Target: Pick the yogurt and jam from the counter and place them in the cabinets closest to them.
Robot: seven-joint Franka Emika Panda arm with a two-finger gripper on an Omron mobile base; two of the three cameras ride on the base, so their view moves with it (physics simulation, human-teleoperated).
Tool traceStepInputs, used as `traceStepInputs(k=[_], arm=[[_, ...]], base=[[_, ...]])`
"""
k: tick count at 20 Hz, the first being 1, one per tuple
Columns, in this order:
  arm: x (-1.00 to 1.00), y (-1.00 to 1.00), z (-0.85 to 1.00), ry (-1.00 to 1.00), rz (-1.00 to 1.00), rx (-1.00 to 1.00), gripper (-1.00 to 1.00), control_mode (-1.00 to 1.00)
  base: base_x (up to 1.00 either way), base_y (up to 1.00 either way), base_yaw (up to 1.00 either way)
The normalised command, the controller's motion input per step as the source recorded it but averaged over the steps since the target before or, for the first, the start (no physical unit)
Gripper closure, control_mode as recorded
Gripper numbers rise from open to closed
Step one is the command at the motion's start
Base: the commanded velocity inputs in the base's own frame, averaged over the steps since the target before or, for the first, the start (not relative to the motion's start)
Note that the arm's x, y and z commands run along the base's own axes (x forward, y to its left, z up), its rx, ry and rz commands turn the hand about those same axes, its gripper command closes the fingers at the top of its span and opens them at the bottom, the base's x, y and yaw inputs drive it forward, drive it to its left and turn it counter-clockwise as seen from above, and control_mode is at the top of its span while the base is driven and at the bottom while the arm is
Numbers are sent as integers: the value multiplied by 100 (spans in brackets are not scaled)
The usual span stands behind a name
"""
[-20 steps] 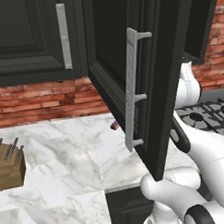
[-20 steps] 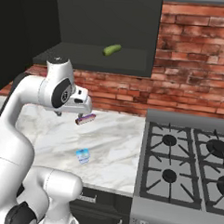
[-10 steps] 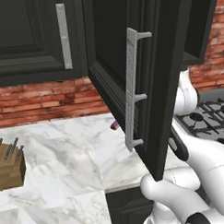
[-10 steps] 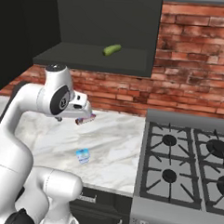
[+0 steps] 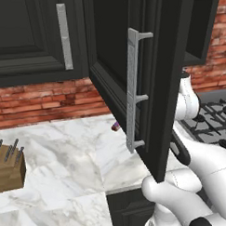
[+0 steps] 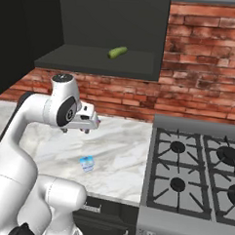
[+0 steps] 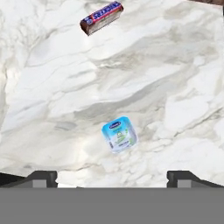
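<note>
Well clear: yogurt (image 7: 119, 134) mid-counter (image 7: 175, 65).

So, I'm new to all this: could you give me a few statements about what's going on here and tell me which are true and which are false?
1. The hand is open and holds nothing. True.
2. The yogurt cup sits on the cabinet shelf. False: it stands on the marble counter, below the hand.
3. A green vegetable lies on the shelf of the open cabinet. True.
4. The wrapped bar touches the yogurt cup. False: they lie well apart on the counter.
5. A pot stands on the stove. False: its burners are bare.
6. A wooden knife block sits on the counter. True.
</note>
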Motion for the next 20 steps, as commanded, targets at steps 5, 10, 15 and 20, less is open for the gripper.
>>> traceStepInputs(k=[5, 10, 15, 20], arm=[[2, -14, -27, 2, 7, -1, -100, -100], [5, -9, -30, 3, 9, -1, -100, -100], [3, -3, -32, 3, 9, 0, -100, -100], [5, 0, -31, 2, 9, -1, -100, -100]], base=[[0, 0, 0], [0, 0, 0], [0, 0, 0], [0, 0, 0]])
